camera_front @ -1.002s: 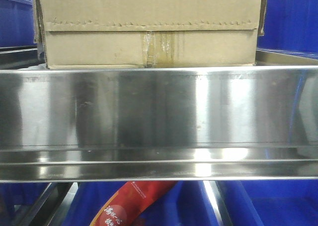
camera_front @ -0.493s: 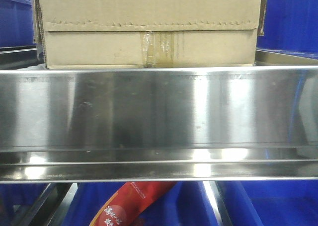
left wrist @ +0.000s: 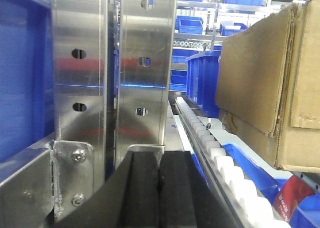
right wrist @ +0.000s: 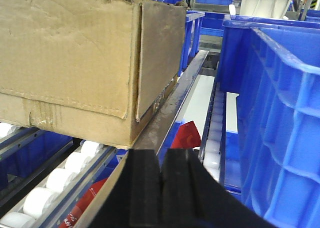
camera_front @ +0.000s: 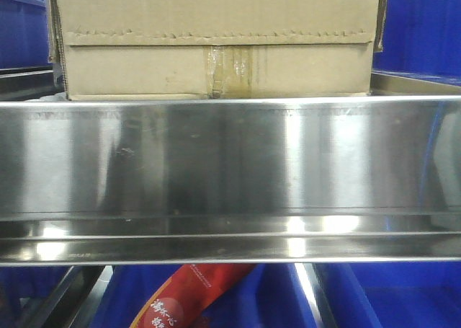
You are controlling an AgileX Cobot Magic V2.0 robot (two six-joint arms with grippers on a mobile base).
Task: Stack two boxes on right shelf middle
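Note:
One brown cardboard box (camera_front: 216,25) stands on the steel shelf behind its shiny front lip (camera_front: 230,155); its top is cut off by the frame. The left wrist view has the box (left wrist: 260,77) at the right, over the white rollers (left wrist: 220,158). My left gripper (left wrist: 159,160) is shut and holds nothing, apart from the box on its right side. Seen from the right wrist, the box (right wrist: 70,52) fills the upper left. My right gripper (right wrist: 161,158) is shut with nothing in it, below and right of the box's near corner.
A steel upright post (left wrist: 115,72) stands close ahead of the left gripper. A tall blue bin (right wrist: 280,112) walls the right gripper's right side. More blue bins (camera_front: 418,25) flank the box. A red packet (camera_front: 187,299) lies on the level below.

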